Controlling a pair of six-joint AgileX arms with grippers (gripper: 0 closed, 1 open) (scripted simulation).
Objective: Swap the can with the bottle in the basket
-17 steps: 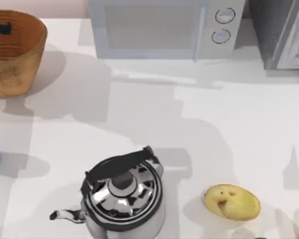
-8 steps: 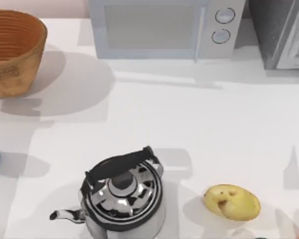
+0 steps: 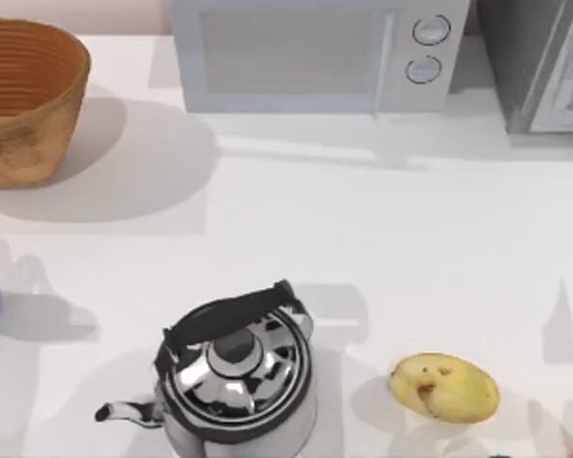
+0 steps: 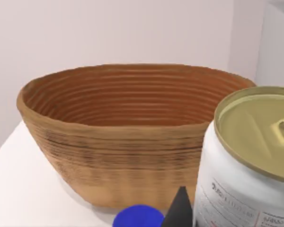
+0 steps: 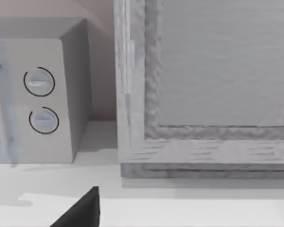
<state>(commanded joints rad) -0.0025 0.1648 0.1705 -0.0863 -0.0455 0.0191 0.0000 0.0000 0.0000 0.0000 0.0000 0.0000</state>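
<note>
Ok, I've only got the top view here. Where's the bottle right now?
Observer: In the left wrist view, the bottle is close to the can at the left gripper. It is outside the basket, on its near side.
Operator: Anything in the basket?
Observer: The inner wall I can see is bare ribbing. The rim hides the floor, so I can't vouch for the bottom.
Operator: And the can?
Observer: Its gold top sits in front of the basket, close beside the bottle.
Operator: Right arm?
Observer: The right gripper is low over the table, its camera facing the microwave.
</note>
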